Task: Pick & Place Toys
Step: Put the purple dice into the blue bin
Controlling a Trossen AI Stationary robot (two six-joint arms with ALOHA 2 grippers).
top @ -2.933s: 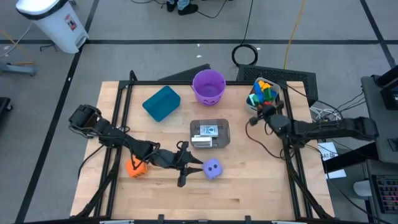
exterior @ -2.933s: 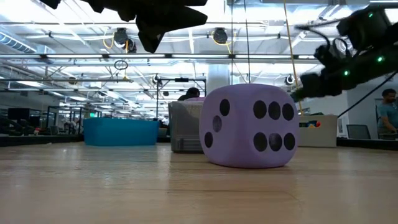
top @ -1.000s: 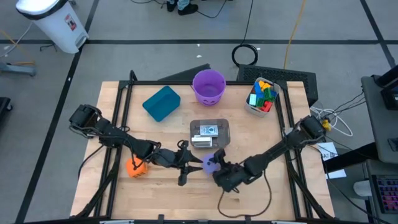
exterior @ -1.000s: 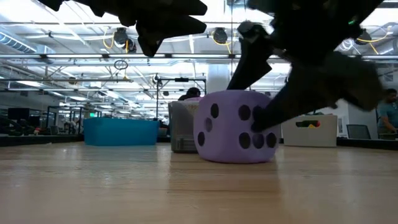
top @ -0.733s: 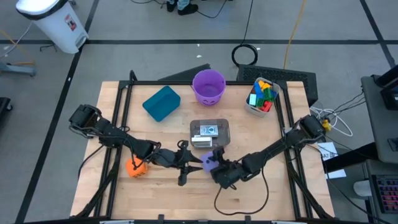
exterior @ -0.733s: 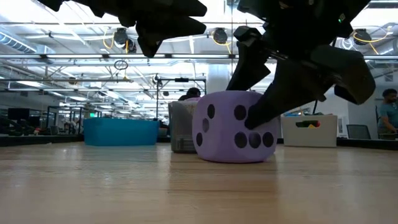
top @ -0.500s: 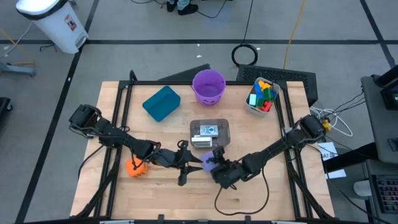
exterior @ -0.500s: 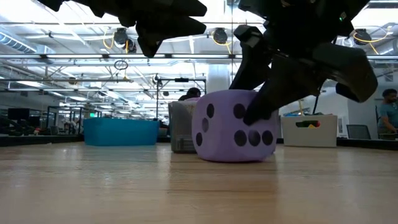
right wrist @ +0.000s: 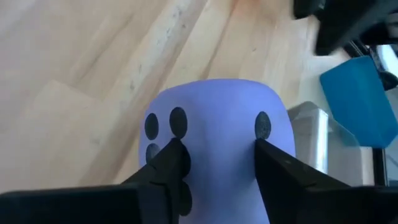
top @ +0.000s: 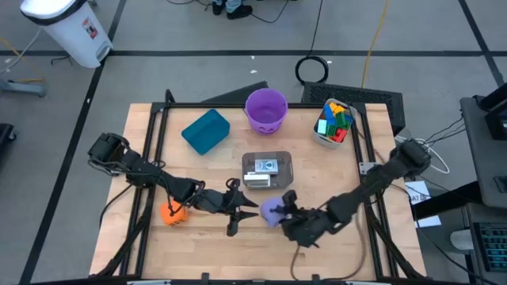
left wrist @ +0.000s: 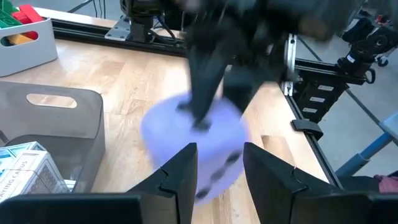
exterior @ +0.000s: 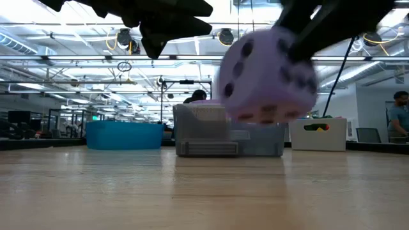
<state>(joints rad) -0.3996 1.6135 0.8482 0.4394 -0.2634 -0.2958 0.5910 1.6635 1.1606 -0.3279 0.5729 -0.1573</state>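
Note:
The purple die (exterior: 268, 75) hangs above the table with my right gripper (top: 280, 211) shut on it; in the right wrist view the purple die (right wrist: 217, 118) sits between the two dark fingers. My left gripper (top: 247, 209) hovers just left of it, open with nothing between its fingers (left wrist: 184, 174), and the die (left wrist: 186, 134) shows blurred beyond them. The orange die (top: 173, 212) rests on the table under my left arm. Coloured blocks fill a white tub (top: 334, 120) at the far right. My right gripper pinches the purple die between its two fingers, on two opposite faces (right wrist: 163, 134). The fingers come slanting down from the table's near right. The die is lifted clear of the table, its underside (exterior: 265, 115) well above the wood.
A clear tub with printed cards (top: 268, 170) stands in the middle, just beyond the die. The teal bin (top: 206, 131) and the purple bucket (top: 265, 109) stand toward the far edge. Black frame rails (top: 371, 214) run along both sides of the table.
My right gripper has closed its fingers onto the purple die, which stood on the table, and has risen with it. The die is now lifted clear and a little turned.

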